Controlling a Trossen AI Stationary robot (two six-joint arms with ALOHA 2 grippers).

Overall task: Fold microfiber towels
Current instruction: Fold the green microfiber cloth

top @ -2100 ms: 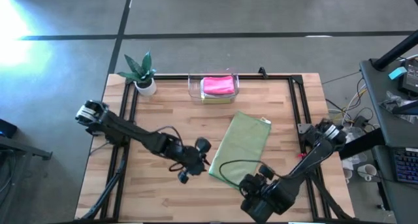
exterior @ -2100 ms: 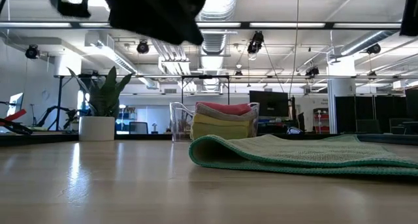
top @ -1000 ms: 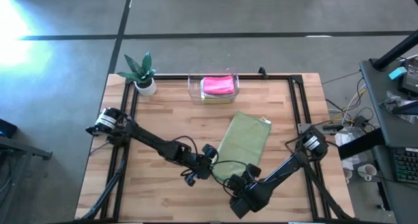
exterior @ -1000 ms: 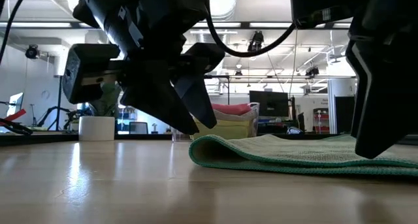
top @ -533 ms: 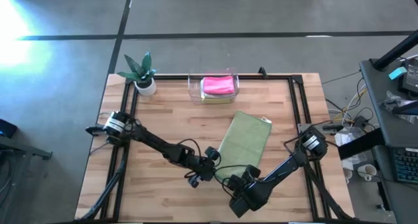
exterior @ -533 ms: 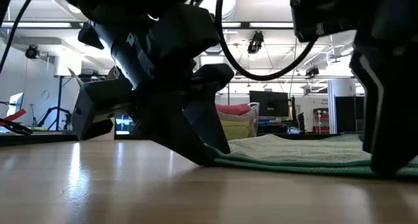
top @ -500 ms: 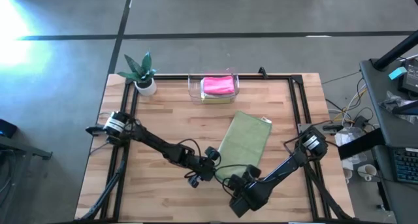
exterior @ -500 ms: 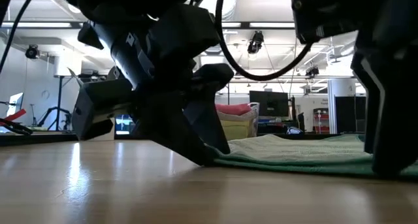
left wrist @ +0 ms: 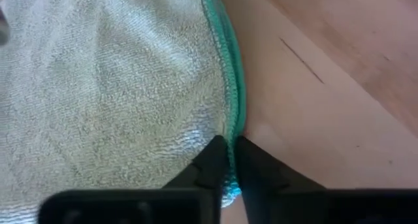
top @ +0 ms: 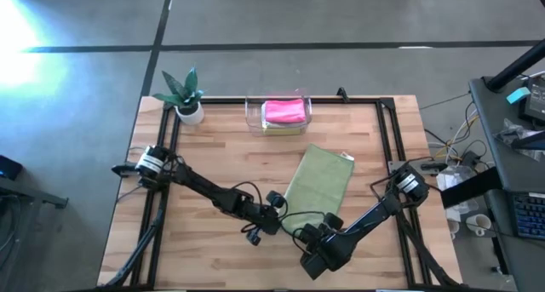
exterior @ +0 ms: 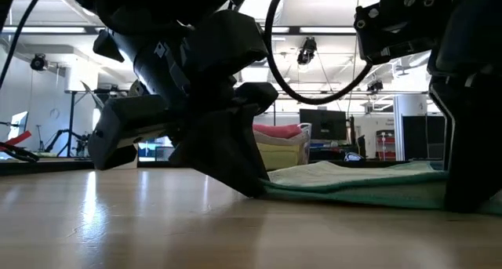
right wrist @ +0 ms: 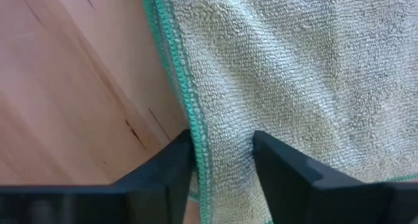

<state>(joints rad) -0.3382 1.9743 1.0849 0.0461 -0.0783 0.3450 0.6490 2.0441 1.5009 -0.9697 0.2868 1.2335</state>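
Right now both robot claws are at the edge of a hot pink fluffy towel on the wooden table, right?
Not quite: the towel they are at is the sage green microfiber towel, as the high view shows. The left gripper and right gripper are at its edge on the wooden table.

1. The wooden table [top: 213, 147] has a butcher-block top edged by a black metal frame [top: 387, 139].
2. It stands on a grey concrete floor [top: 341, 20] crossed by dark lines, with bright glare at one side.
3. A potted plant [top: 186, 96] in a white pot sits at a far corner.
4. A desk [top: 511, 156] with cables and clutter stands beside the table.
5. Beyond, the ceiling [exterior: 329, 10] shows ducts, strip lights and hanging lamps; monitors [exterior: 323, 124] stand in the distance.
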